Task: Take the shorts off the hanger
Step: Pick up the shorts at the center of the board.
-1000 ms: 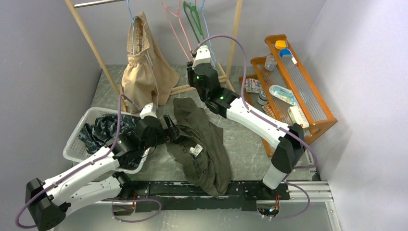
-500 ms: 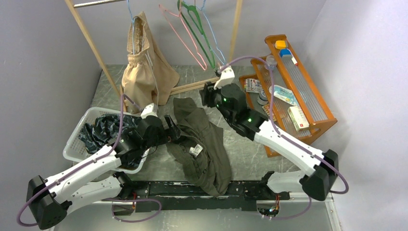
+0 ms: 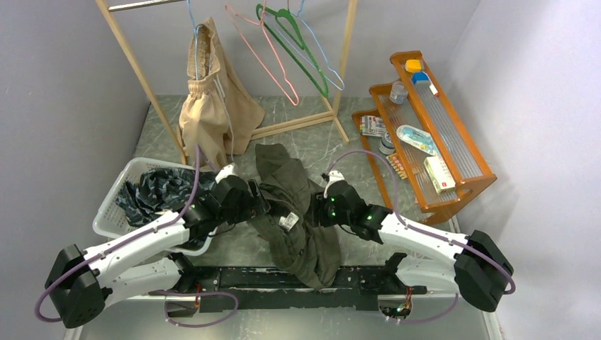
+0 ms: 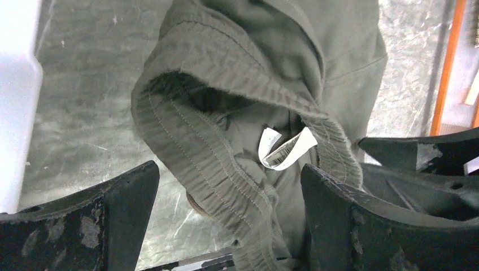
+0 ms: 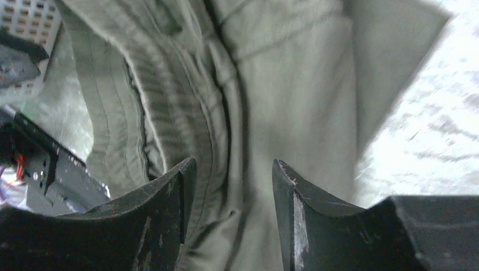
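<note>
Olive green shorts (image 3: 298,219) lie crumpled on the table between the two arms. My left gripper (image 3: 264,205) hangs over their left edge, open wide. In the left wrist view the gathered waistband (image 4: 226,130) with a white label (image 4: 285,149) runs between the left gripper's (image 4: 229,186) spread fingers. My right gripper (image 3: 317,210) hovers low over the right side of the same shorts. In the right wrist view its jaws (image 5: 233,180) stand apart above olive fabric (image 5: 271,84). Light beige shorts (image 3: 212,106) hang on a blue hanger (image 3: 193,28). Dark patterned shorts (image 3: 159,191) lie in the white basket (image 3: 117,195).
A wooden clothes rack (image 3: 142,78) at the back carries bare pink (image 3: 266,60), green (image 3: 301,60) and blue (image 3: 324,64) hangers. An orange shelf (image 3: 453,142) with small packets and bottles stands at the right. Grey walls close in both sides.
The right arm swung down from the hangers to the olive shorts, its jaws widening. The bare hangers shifted on the rail. The left gripper came down a little over the waistband.
</note>
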Tool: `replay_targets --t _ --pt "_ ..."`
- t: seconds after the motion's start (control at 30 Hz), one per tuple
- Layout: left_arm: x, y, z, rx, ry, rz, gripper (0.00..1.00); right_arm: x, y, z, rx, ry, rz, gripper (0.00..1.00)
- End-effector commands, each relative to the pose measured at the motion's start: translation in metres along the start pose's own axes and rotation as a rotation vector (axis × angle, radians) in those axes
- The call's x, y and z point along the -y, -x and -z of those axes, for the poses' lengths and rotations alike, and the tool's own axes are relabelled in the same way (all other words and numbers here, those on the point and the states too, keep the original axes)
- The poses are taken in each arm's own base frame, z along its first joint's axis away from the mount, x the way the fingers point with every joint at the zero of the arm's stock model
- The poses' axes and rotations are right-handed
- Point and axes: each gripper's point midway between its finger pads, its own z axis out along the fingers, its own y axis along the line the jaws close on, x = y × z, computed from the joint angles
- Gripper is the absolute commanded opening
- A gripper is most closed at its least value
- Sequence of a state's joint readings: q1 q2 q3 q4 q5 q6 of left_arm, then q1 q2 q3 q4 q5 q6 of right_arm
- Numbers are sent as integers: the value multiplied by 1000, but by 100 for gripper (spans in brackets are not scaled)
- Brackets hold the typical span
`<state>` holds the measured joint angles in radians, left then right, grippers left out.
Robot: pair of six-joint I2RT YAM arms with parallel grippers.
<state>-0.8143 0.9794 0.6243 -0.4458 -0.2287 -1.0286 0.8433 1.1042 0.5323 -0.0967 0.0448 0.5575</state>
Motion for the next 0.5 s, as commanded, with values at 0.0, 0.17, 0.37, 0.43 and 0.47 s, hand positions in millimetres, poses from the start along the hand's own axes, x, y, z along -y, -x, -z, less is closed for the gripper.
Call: replay_targets --t 0.0,0.17,0.37,0.43,0.47 --pt "7 -11 -4 -45 -33 21 99 -23 -8 8 -12 124 -93 55" --pt "4 -16 -5 -62 -20 20 99 -23 1 15 29 118 -95 57" --pt "-2 -23 -5 -80 0 21 99 -42 3 18 28 218 -90 57" --pt "-3 -26 -6 -92 -5 22 99 -47 -3 16 -4 249 -82 57" --pt "-4 -28 -6 -98 -2 22 99 -50 -7 15 -23 266 -76 57"
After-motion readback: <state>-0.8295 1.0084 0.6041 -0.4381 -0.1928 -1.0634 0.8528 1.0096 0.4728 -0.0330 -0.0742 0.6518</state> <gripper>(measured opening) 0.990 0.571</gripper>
